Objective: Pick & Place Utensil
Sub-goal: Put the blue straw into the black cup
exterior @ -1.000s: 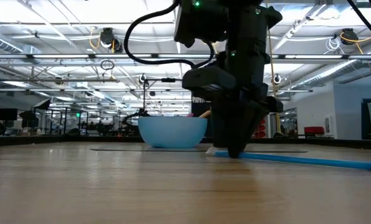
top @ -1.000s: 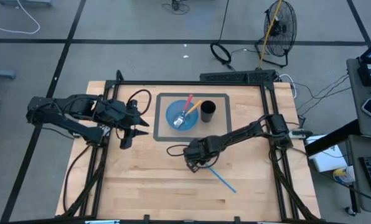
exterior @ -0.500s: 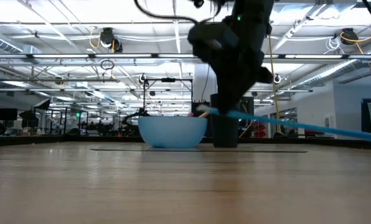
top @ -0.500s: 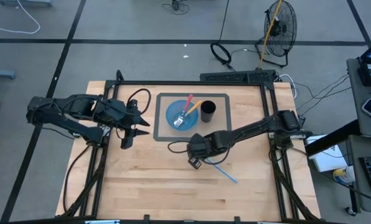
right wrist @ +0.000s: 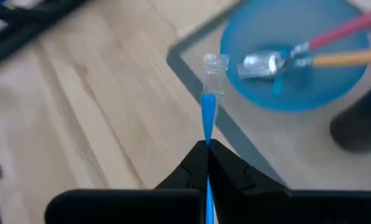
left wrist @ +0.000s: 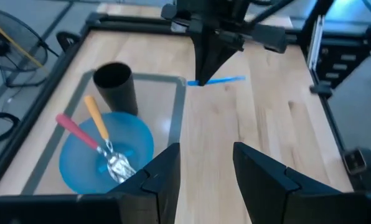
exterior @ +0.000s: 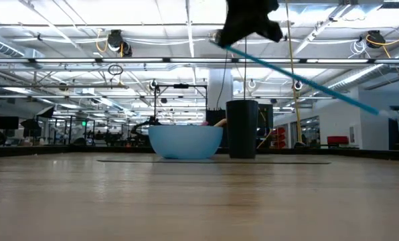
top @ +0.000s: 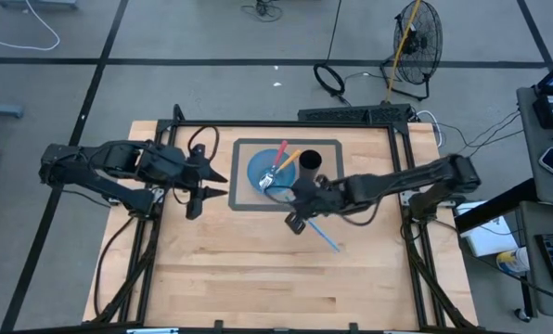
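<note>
High view: carrying step. Right gripper [top: 298,221] pinching blue-handled plastic utensil [top: 321,233], lifted just beside blue round bowl [top: 267,173] on grey mat [top: 242,195]. Next, probably: over the bowl or black cup [top: 310,165], then release. Left gripper [top: 202,192] idle, fingers spread.

Low view: utensil aloft, slanted above pale wooden tabletop [exterior: 186,201]; workshop ceiling lights behind.

R claw [right wrist: 208,149] pinching blue utensil [right wrist: 208,118], bowl [right wrist: 322,87] beyond
</note>
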